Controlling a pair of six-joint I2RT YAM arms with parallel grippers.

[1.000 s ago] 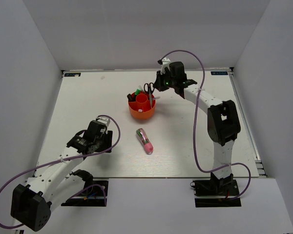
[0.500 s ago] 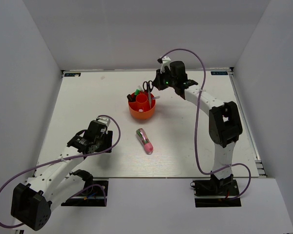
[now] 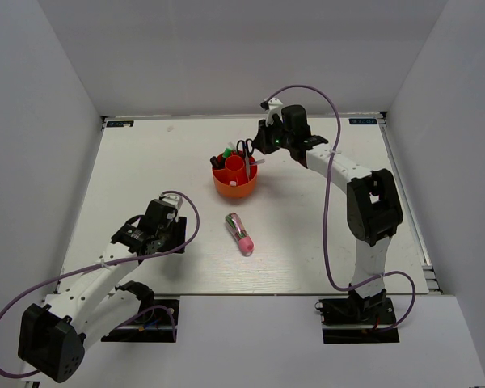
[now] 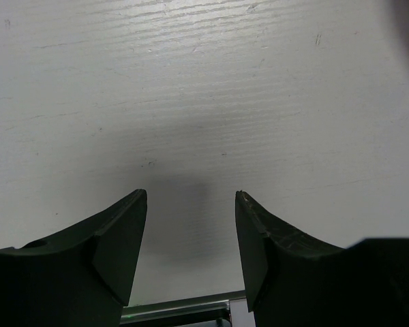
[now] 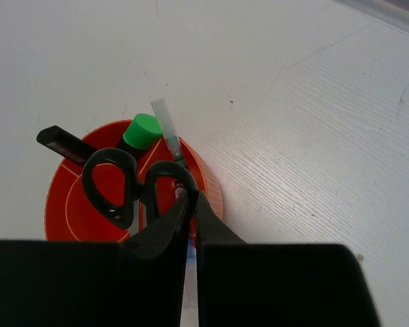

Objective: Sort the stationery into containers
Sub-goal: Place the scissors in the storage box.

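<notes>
The orange-red organiser (image 3: pixel 234 184) stands mid-table. Black-handled scissors (image 5: pixel 112 184) stand in it, handles up, beside a green marker (image 5: pixel 142 131), a thin clear pen (image 5: pixel 167 126) and a black-capped highlighter (image 5: pixel 65 144). My right gripper (image 5: pixel 191 197) hovers over the organiser's rim (image 5: pixel 211 184), its jaws shut on nothing, their tips at the scissors' right handle loop. The pink-and-green pen (image 3: pixel 239 233) lies on the table just in front of the organiser. My left gripper (image 4: pixel 191 194) hangs open over bare table, holding nothing, well to the left of that pen.
White walls enclose the table on three sides. The right arm (image 3: pixel 364 202) arches over the right half of the table, and its purple cable (image 3: pixel 327 234) loops down beside it. The left arm (image 3: pixel 105 275) lies low at the near left.
The right wrist has edged slightly to the right above the organiser, the scissors still standing in it. The left arm has not moved.
</notes>
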